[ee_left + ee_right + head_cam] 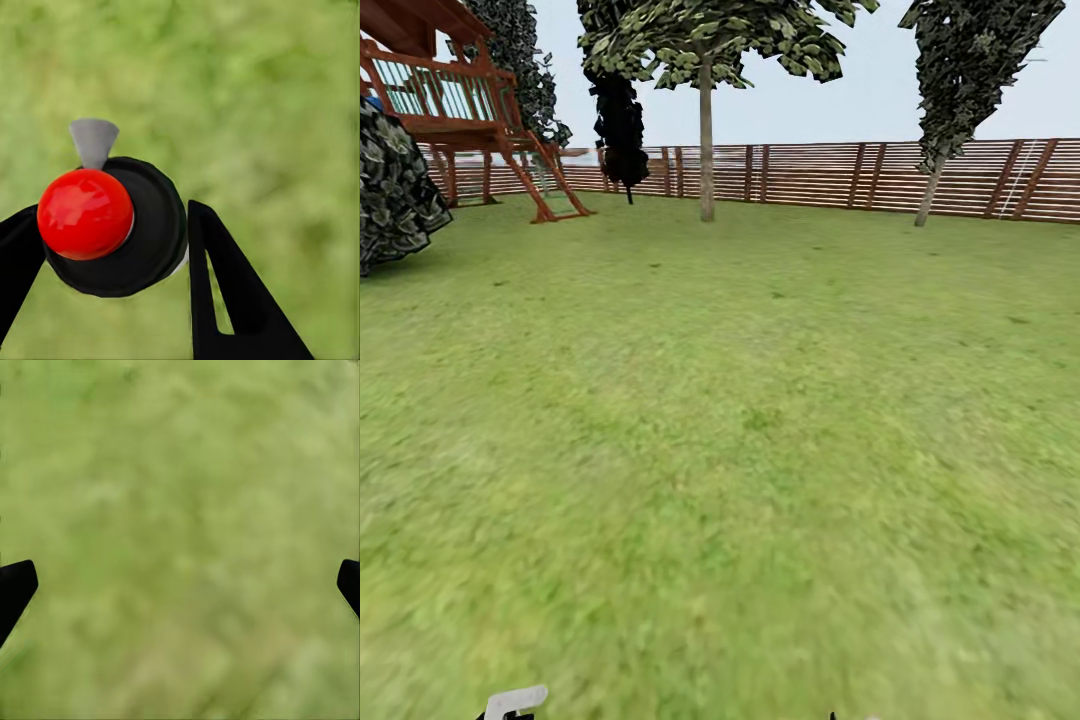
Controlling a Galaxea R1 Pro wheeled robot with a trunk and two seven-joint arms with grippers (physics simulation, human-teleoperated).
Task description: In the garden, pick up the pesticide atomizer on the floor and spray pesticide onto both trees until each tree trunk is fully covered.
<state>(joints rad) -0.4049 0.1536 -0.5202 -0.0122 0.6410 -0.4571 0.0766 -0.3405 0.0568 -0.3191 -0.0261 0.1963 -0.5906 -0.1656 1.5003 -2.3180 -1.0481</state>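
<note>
The pesticide atomizer (146, 225) sits between the two black fingers of my left gripper (112, 232), which is shut on it. From above I see its red dot (85, 214), dark round top and grey nozzle (94, 139), with blurred grass below. A light-grey part of my left arm pokes in at the head view's bottom edge. My right gripper (180, 585) is open over bare grass, holding nothing. Far ahead near the fence stand two trees: one with a straight trunk (706, 150), one at the right with a leaning trunk (930, 195).
A wide lawn (740, 420) stretches from me to the trees. A brown slatted fence (840, 175) closes the back. A wooden play structure (455, 100) stands far left, with a broad-leaved shrub (390, 190) in front of it. A dark shrub (620, 125) hangs beside the straight tree.
</note>
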